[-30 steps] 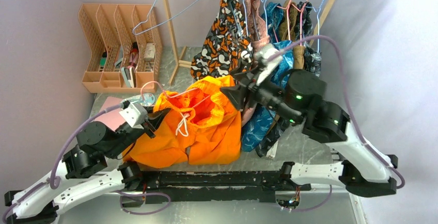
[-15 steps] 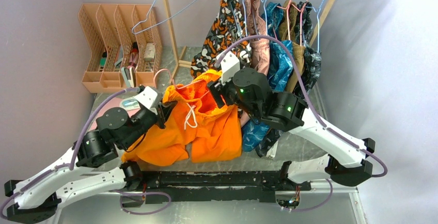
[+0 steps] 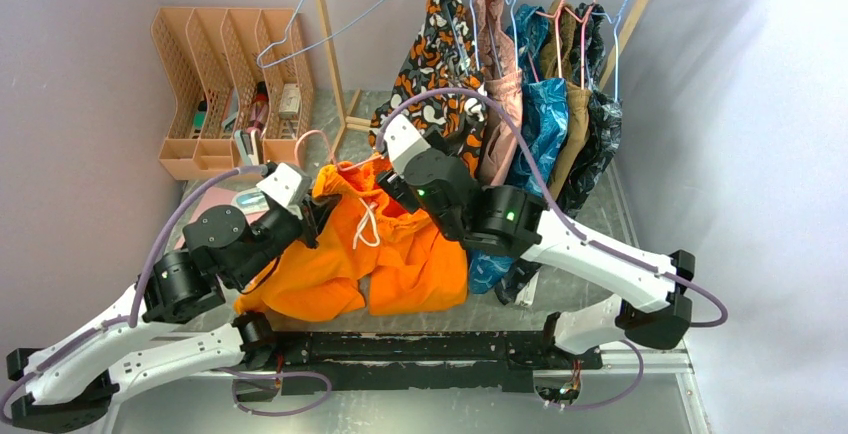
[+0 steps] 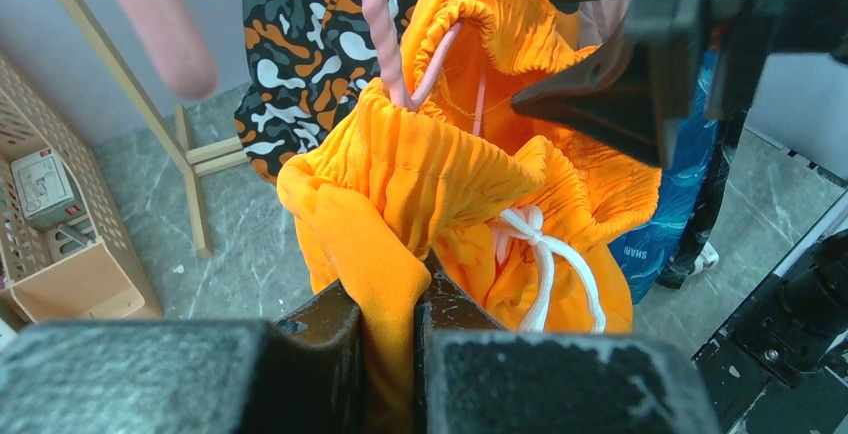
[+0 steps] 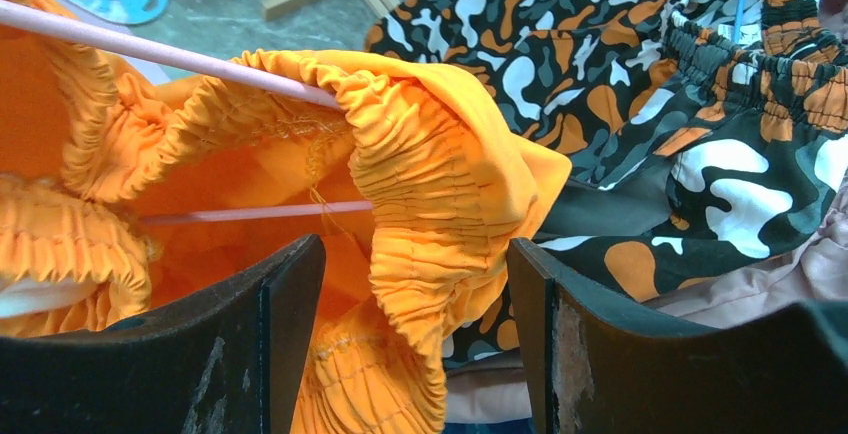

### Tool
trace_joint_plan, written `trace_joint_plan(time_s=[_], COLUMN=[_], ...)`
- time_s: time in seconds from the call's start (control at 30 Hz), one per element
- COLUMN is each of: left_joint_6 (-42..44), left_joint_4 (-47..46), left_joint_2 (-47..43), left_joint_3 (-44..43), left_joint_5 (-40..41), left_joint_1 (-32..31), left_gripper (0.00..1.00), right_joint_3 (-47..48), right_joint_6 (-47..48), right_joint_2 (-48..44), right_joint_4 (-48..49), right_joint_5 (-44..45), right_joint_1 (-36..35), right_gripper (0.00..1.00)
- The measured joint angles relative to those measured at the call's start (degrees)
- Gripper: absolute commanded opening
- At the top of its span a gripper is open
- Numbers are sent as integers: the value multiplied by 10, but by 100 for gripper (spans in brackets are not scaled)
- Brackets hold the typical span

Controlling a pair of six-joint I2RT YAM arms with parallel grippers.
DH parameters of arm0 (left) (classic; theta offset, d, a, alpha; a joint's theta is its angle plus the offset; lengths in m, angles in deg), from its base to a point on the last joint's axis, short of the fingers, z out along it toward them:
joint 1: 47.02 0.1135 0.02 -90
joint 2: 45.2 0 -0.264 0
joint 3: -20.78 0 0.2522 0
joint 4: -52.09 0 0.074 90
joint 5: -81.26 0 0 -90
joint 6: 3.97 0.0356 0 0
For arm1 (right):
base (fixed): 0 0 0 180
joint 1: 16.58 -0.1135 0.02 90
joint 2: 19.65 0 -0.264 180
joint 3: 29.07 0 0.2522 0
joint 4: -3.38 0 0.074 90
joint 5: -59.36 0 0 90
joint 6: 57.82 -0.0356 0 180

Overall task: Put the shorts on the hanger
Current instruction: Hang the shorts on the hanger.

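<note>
The bright orange shorts (image 3: 385, 254) hang bunched in mid table with a white drawstring (image 3: 362, 229). My left gripper (image 3: 312, 216) is shut on a fold of their waistband (image 4: 385, 254). The pink wire hanger (image 3: 315, 146) runs inside the waistband; its wires show in the left wrist view (image 4: 375, 14) and the right wrist view (image 5: 170, 51). My right gripper (image 3: 392, 186) is open, its jaws standing either side of the gathered waistband's right corner (image 5: 440, 244) without pinching it.
A wooden rail (image 3: 325, 44) at the back holds a light-blue hanger (image 3: 330, 14) and several hung garments, the nearest an orange-black-white patterned one (image 3: 435, 64). A tan file organiser (image 3: 225, 94) stands at the back left.
My right arm has swung left and down from beside the hung clothes to the shorts' right waistband corner. My left gripper has held its fold of the shorts about where it was.
</note>
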Motion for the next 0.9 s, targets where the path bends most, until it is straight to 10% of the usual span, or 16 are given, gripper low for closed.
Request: trace_joint_plan(time_s=[0.2,0.37,0.9], left_joint_6=[-1,-1,10], left_joint_4=[2,2,-9], left_joint_2=[6,2,-9], left_joint_3=[-5,-5,11], left_joint_5=[-3,-7,-16], left_joint_1=[0,0,0], left_gripper=[7,7,7], right_joint_3=[-14,-25,231], right_joint_6=[28,46,-136], right_joint_2=[34,44,23], right_joint_4=[24,40,-21], right_joint_5=[74,118,-63], right_joint_1=[-9,-10,-3], right_gripper=[55,1,0])
